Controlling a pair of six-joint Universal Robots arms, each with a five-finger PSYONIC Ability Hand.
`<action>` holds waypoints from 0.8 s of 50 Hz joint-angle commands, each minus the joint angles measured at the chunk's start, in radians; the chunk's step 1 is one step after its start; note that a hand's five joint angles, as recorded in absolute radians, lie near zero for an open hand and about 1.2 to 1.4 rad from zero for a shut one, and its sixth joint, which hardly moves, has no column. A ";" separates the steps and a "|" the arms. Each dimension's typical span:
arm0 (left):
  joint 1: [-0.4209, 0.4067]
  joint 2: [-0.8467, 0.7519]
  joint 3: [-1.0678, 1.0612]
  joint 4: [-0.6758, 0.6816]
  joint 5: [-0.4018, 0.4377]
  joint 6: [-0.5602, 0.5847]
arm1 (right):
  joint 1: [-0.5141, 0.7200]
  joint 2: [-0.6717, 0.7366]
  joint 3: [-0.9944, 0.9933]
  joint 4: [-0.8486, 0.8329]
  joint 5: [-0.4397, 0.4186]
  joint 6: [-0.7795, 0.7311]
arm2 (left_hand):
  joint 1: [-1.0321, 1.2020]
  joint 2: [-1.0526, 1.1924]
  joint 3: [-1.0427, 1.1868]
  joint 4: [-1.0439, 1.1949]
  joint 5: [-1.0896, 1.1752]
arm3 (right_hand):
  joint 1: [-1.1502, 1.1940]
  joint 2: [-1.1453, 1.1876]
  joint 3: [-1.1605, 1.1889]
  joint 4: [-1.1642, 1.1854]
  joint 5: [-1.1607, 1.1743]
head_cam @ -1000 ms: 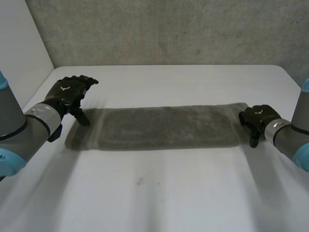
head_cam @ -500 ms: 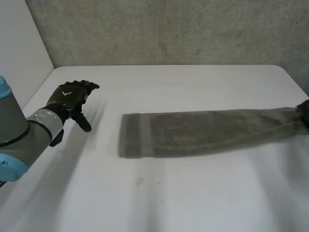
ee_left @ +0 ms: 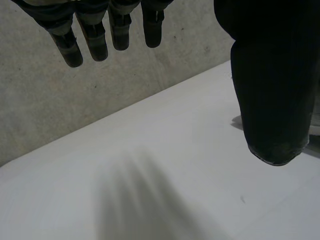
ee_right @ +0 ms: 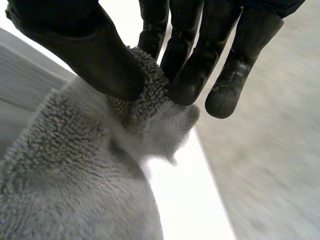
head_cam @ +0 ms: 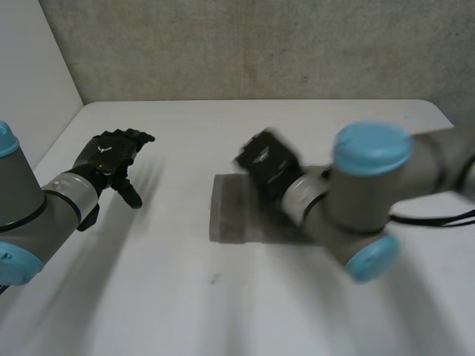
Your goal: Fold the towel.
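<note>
The towel (head_cam: 231,211) lies on the white table (head_cam: 223,311), a little right of the middle. In the head view only its left end shows, flat on the top, with a hem band across it. The rest is hidden under the right arm (head_cam: 349,200), which reaches in from the right side with its blue-capped elbow raised over the cloth.

The right hand (head_cam: 266,165) sits above the towel's far edge. In the right wrist view its fingers (ee_right: 187,80) and thumb pinch a bunched bit of the towel between them, so this hand is gripping the cloth. Whether that bit is a corner or a stretch of edge I cannot tell. From the pinch the terry cloth falls away in a thick heap under the palm, with a strip of bare table beside it.

The left hand (head_cam: 111,157) is over the left part of the table, well apart from the towel. It hovers clear of the top with its fingers stretched towards the grey wall (head_cam: 245,48) and its thumb pointing down. In the left wrist view the fingers (ee_left: 95,40) hang straight and loose, the thumb stands apart from them, and nothing is held between them; bare table lies below
</note>
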 commanded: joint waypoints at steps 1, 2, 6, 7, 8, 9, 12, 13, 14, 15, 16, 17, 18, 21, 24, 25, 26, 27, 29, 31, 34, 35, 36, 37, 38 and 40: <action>-0.001 -0.002 -0.006 0.001 0.002 0.000 | 0.093 0.119 0.007 0.010 -0.005 -0.010 | -0.002 0.009 0.007 0.007 -0.029 | -0.268 -0.258 -0.283 -0.280 -0.277; -0.001 -0.002 -0.006 0.001 0.002 0.000 | 0.092 0.119 0.010 0.012 0.004 -0.008 | -0.002 0.009 0.007 0.007 -0.029 | -0.765 -0.755 -0.780 -0.777 -0.774; -0.003 0.000 -0.007 0.001 0.002 0.000 | 0.086 0.044 0.028 0.013 0.023 0.036 | -0.002 0.009 0.007 0.007 -0.029 | -1.157 -1.146 -1.171 -1.169 -1.165; -0.003 0.000 -0.007 -0.001 0.000 0.000 | 0.086 0.044 0.028 0.013 0.023 0.036 | -0.002 0.009 0.007 0.007 -0.029 | -1.157 -1.146 -1.171 -1.169 -1.165; -0.003 0.000 -0.007 -0.001 0.000 0.000 | 0.072 0.003 0.043 0.016 0.029 0.080 | -0.002 0.009 0.007 0.007 -0.029 | -1.157 -1.146 -1.171 -1.169 -1.165; -0.003 0.000 -0.007 0.001 0.000 0.000 | 0.036 -0.039 0.068 0.016 0.030 0.137 | -0.002 0.009 0.007 0.007 -0.029 | -1.157 -1.146 -1.171 -1.169 -1.165; -0.003 0.009 -0.007 -0.001 0.002 0.000 | -0.059 -0.117 0.132 0.018 0.030 0.247 | -0.002 0.009 0.007 0.007 -0.029 | -1.157 -1.146 -1.171 -1.169 -1.165; -0.004 0.014 -0.007 0.001 0.000 0.000 | -0.060 -0.117 0.133 0.018 0.030 0.248 | -0.002 0.009 0.007 0.007 -0.029 | -1.157 -1.146 -1.171 -1.169 -1.165; -0.004 0.014 -0.007 0.001 0.000 0.000 | -0.095 -0.146 0.161 0.019 0.032 0.290 | -0.002 0.009 0.007 0.007 -0.029 | -1.157 -1.146 -1.171 -1.169 -1.165; -0.004 0.017 -0.007 -0.001 0.000 0.000 | -0.095 -0.147 0.162 0.019 0.032 0.291 | -0.002 0.009 0.007 0.007 -0.029 | -1.157 -1.146 -1.171 -1.169 -1.165; -0.006 0.018 -0.009 -0.001 0.000 0.000 | -0.126 -0.166 0.194 0.021 0.034 0.326 | -0.002 0.009 0.007 0.007 -0.029 | -1.157 -1.146 -1.171 -1.169 -1.165; -0.006 0.018 -0.009 -0.001 0.000 0.000 | -0.150 -0.180 0.233 0.021 0.034 0.346 | -0.002 0.009 0.007 0.007 -0.029 | -1.157 -1.146 -1.171 -1.169 -1.165; -0.009 0.020 -0.012 -0.001 0.000 0.000 | -0.173 -0.189 0.272 0.022 0.032 0.347 | -0.002 0.009 0.007 0.007 -0.029 | -1.157 -1.146 -1.171 -1.169 -1.165; -0.016 0.021 -0.012 -0.001 0.000 0.000 | -0.247 -0.196 0.353 0.019 0.032 0.326 | -0.002 0.009 0.007 0.007 -0.029 | -1.157 -1.146 -1.171 -1.169 -1.165; -0.021 0.021 -0.012 0.001 0.000 0.000 | -0.311 -0.199 0.408 0.016 0.032 0.297 | -0.002 0.009 0.007 0.007 -0.029 | -1.150 -1.140 -1.165 -1.162 -1.159; -0.023 0.020 -0.012 0.001 0.000 0.000 | -0.311 -0.199 0.409 0.016 0.032 0.297 | -0.002 0.009 0.007 0.007 -0.029 | -1.149 -1.139 -1.164 -1.161 -1.158; -0.023 0.020 -0.012 0.001 0.000 0.000 | -0.334 -0.196 0.428 0.013 0.030 0.283 | -0.002 0.009 0.007 0.007 -0.029 | -1.036 -1.026 -1.051 -1.048 -1.044; -0.026 0.021 -0.012 0.001 0.000 0.000 | -0.354 -0.190 0.445 0.006 0.027 0.271 | -0.002 0.009 0.007 0.007 -0.029 | -0.913 -0.903 -0.928 -0.925 -0.921; -0.030 0.021 -0.012 0.001 0.000 0.000 | -0.371 -0.182 0.458 0.001 0.021 0.262 | -0.002 0.009 0.007 0.007 -0.029 | -0.801 -0.791 -0.816 -0.813 -0.809; -0.036 0.021 -0.012 0.001 0.000 0.000 | -0.387 -0.173 0.464 -0.007 0.021 0.255 | -0.002 0.009 0.007 0.007 -0.029 | -0.685 -0.675 -0.700 -0.697 -0.694; -0.043 0.021 -0.012 0.001 -0.001 0.000 | -0.394 -0.144 0.461 -0.034 0.027 0.251 | -0.002 0.009 0.007 0.007 -0.029 | -0.219 -0.208 -0.233 -0.231 -0.227; -0.043 0.021 -0.012 0.001 -0.001 0.000 | -0.396 -0.141 0.456 -0.049 0.030 0.249 | -0.002 0.009 0.007 0.007 -0.029 | 0.011 0.021 -0.004 -0.001 0.003; -0.046 0.023 -0.012 -0.001 -0.001 -0.002 | -0.396 -0.144 0.450 -0.060 0.032 0.248 | -0.002 0.009 0.007 0.007 -0.029 | 0.065 0.075 0.050 0.053 0.056; -0.046 0.023 -0.012 -0.001 -0.001 -0.002 | -0.396 -0.144 0.450 -0.060 0.032 0.248 | -0.002 0.009 0.007 0.007 -0.029 | 0.065 0.075 0.050 0.053 0.057; -0.049 0.027 -0.013 -0.001 -0.003 -0.002 | -0.396 -0.151 0.445 -0.066 0.034 0.240 | -0.002 0.009 0.007 0.007 -0.029 | 0.065 0.075 0.050 0.053 0.057; -0.050 0.035 -0.013 -0.001 -0.003 -0.002 | -0.391 -0.166 0.438 -0.073 0.030 0.226 | -0.002 0.009 0.007 0.007 -0.029 | 0.065 0.075 0.050 0.053 0.057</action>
